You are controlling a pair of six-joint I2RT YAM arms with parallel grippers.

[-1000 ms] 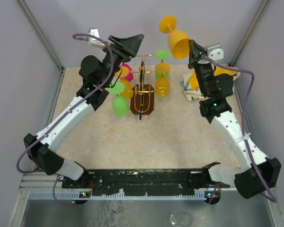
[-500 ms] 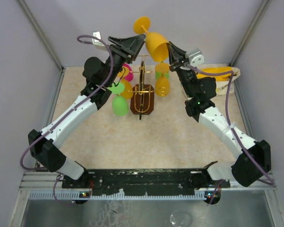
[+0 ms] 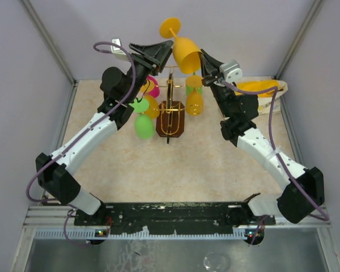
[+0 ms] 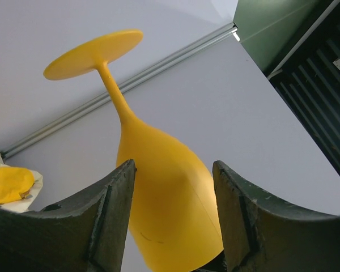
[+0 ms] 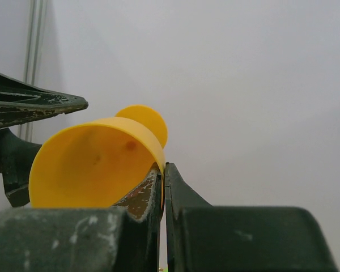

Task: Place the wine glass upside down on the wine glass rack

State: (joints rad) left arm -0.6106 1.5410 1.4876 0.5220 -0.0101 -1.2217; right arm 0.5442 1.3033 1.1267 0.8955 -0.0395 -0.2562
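A yellow wine glass (image 3: 187, 52) hangs tilted in the air above the wine glass rack (image 3: 171, 107), foot up and to the left. My right gripper (image 3: 204, 56) is shut on its rim, one finger inside the bowl (image 5: 90, 164) and one outside, as the right wrist view shows (image 5: 164, 170). My left gripper (image 3: 169, 49) is open. In the left wrist view its fingers stand either side of the yellow bowl (image 4: 164, 192), with a gap at the right finger (image 4: 232, 209). The rack is gold wire on a dark wooden base (image 3: 178, 126).
Other glasses hang on the rack: a green one (image 3: 143, 126) and a pink one (image 3: 153, 85) on the left, an orange one (image 3: 195, 103) on the right. A yellow item on a cloth (image 3: 260, 86) lies back right. Enclosure walls stand close behind.
The right arm has swung the yellow glass left, from the back right to between the left gripper's fingers. The left gripper's jaws have narrowed a little.
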